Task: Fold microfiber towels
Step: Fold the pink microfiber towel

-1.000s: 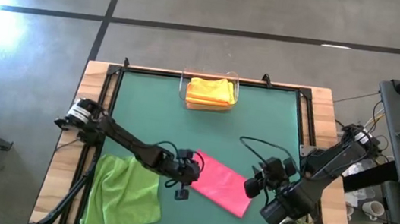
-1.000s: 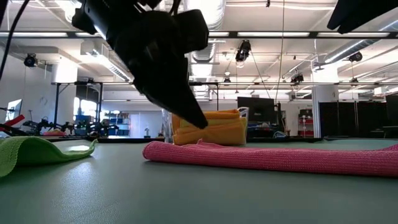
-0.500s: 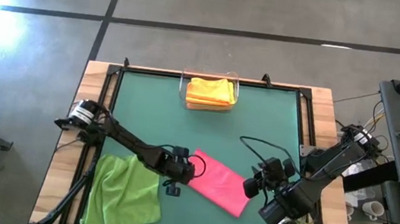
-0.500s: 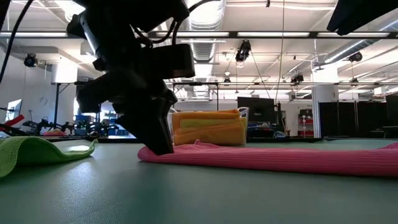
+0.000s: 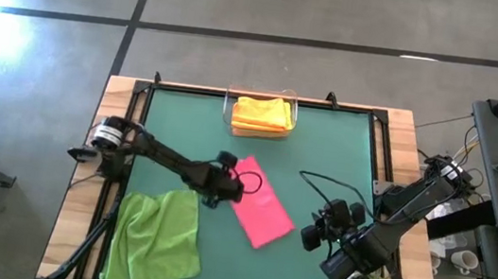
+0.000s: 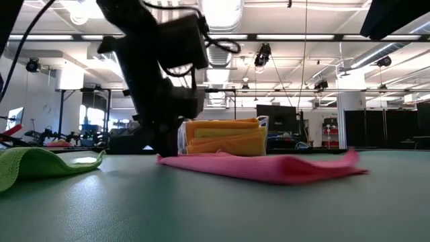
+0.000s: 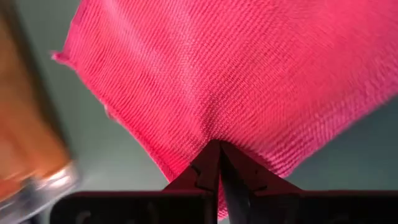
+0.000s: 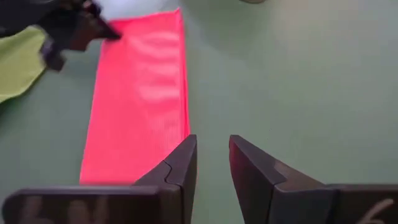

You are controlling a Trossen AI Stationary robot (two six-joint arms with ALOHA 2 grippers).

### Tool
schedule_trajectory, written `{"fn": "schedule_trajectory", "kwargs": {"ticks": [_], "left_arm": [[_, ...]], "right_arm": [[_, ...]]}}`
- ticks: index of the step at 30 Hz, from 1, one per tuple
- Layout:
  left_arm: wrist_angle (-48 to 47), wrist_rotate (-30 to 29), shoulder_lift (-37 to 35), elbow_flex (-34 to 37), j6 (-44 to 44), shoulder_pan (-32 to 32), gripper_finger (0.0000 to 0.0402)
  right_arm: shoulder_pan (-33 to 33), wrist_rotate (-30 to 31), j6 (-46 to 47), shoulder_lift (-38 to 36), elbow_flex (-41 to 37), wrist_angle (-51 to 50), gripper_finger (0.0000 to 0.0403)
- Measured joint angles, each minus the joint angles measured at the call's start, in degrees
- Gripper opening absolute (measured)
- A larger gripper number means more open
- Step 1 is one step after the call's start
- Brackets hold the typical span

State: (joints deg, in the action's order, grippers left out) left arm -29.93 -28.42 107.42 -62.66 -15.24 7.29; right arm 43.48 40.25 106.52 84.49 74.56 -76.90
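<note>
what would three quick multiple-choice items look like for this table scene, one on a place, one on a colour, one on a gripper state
1. Where do the folded orange and yellow microfiber towels lie?
A. in the clear plastic bin at the far edge
B. under the right arm
C. on the floor

2. What colour is the unfolded cloth lying at the near left corner?
A. blue
B. lime green
C. white

3. How is the left gripper?
A. wide open above the bin
B. out of sight
C. shut on the folded hot pink towel

Key: 1 A, the high view shows the stack inside the bin. 2 B, it is plainly lime green there. 3 C, the left wrist view shows the fingertips pinched together in pink fabric.
</note>
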Motion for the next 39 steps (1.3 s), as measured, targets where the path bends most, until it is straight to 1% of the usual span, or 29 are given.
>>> {"fn": "schedule_trajectory", "kwargs": {"ticks": [3,6,9,13,19,21,24,26,29,32,33,35,39], "left_arm": [[-1.6,-2.6,0.1,-0.3,-3.2,-3.3,0.0000],[-4.3,-3.6,-0.1,-1.3,-3.5,-6.2,0.0000],[-7.3,-3.7,-1.0,-1.9,-3.1,-7.5,0.0000],[-8.5,-3.6,-3.5,-1.9,-2.9,-7.1,0.0000],[-8.2,-2.1,-6.5,-1.9,6.9,-4.0,0.0000],[-8.1,-1.4,-7.2,-2.0,8.6,-2.9,0.0000],[-7.6,-0.5,-8.3,-2.0,8.8,-1.3,0.0002],[-7.6,-0.4,-9.2,-2.1,8.9,-0.4,0.0012],[-8.3,-0.2,-10.0,-3.3,9.2,0.8,0.0038],[-8.5,0.3,-10.2,-5.9,14.1,1.4,0.0074],[-8.6,1.3,-10.2,-6.9,16.1,1.5,0.0086],[-8.6,5.3,-10.2,-9.0,20.3,1.6,0.0112],[-5.1,16.9,-10.2,-11.2,27.4,2.0,0.0150]], "right_arm": [[0.0,0.0,0.0,0.0,0.0,0.6,0.0081],[0.0,-0.1,0.0,0.0,0.0,1.2,0.0082],[0.0,-0.2,0.0,0.0,0.0,1.4,0.0080],[0.0,-0.2,-0.7,0.0,0.0,1.4,0.0075],[0.0,-0.2,-2.2,0.0,0.0,1.4,0.0073],[0.0,-0.2,-2.6,0.0,0.0,1.4,0.0075],[0.0,-0.2,-3.7,0.0,0.0,1.3,0.0074],[0.0,-0.1,-4.5,0.0,0.0,1.4,0.0073],[0.0,-0.1,-6.0,0.0,0.0,1.3,0.0070],[0.0,-0.1,-8.2,0.0,0.0,1.4,0.0071],[0.0,0.0,-9.2,0.0,0.0,1.4,0.0072],[0.0,0.1,-12.0,0.0,0.0,1.4,0.0074],[0.0,0.1,-18.9,0.0,0.0,1.8,0.0077]]}}
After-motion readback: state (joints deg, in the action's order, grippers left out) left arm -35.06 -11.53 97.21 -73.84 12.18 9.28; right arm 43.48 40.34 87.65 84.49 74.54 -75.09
